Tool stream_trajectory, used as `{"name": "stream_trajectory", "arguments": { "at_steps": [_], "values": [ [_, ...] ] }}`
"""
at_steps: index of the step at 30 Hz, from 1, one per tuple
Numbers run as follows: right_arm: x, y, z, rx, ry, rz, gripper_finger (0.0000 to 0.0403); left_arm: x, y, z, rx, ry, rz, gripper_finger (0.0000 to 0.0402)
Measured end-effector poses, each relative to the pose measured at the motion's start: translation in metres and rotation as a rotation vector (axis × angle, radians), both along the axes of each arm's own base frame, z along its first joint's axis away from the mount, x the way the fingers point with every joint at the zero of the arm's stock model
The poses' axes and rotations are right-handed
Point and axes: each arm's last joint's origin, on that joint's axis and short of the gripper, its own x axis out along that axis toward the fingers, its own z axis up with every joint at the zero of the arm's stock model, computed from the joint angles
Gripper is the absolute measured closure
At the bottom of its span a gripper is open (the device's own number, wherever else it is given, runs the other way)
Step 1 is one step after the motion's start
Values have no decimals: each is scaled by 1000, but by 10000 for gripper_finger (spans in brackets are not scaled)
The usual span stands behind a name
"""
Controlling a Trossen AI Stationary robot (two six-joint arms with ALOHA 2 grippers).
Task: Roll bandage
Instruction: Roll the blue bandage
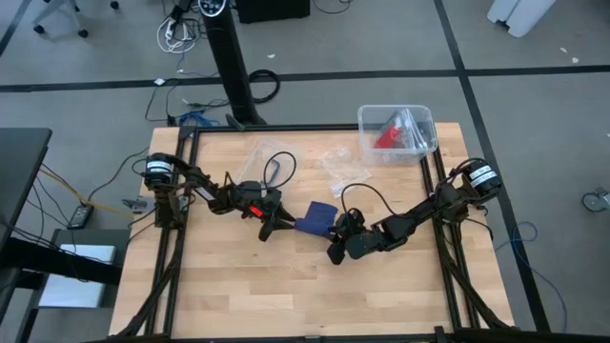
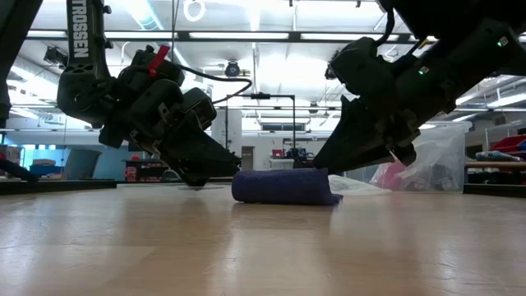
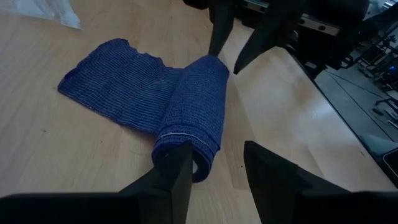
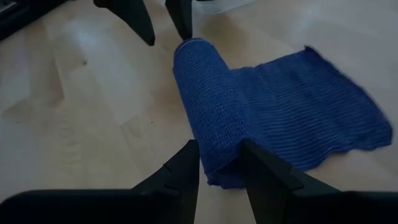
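The bandage [image 1: 315, 218] is a dark blue strip, rolled up along part of its length. The roll [image 3: 196, 106] lies on the table mid-way between both arms. Its unrolled tail [image 4: 311, 106] lies flat on the wood beside it. My right gripper [image 4: 221, 149] is part open around the roll's right end. My left gripper [image 3: 217, 149] stands open at the roll's left end [image 3: 186, 146], with one finger [image 3: 177, 171] in front of that end. Whether that finger touches the roll, I cannot tell. My right gripper has the roll's right end [image 4: 221, 158] between its two fingers, one on either side. The fingers slant down from the table's right and lie along the roll. The roll rests on the table with its tail slack.
A clear plastic tub [image 1: 419, 143] holding a red item stands at the table's far right corner. Clear plastic bags [image 1: 341, 164] lie at the far middle. Bare wood stretches toward the near edge.
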Motion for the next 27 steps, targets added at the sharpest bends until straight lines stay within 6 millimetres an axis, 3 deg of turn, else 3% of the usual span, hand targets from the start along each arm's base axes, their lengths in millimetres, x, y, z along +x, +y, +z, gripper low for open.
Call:
{"name": "stream_trajectory", "arguments": {
  "at_steps": [17,22,27],
  "values": [
    [10,-20,2,56,-16,7,295,-1,0,-1,19,-3,-6,254],
    [12,-27,2,22,-7,18,326,-1,0,-1,24,-6,-7,254],
    [13,-29,3,-44,4,41,387,0,0,2,27,-43,-9,254]
  ]
}}
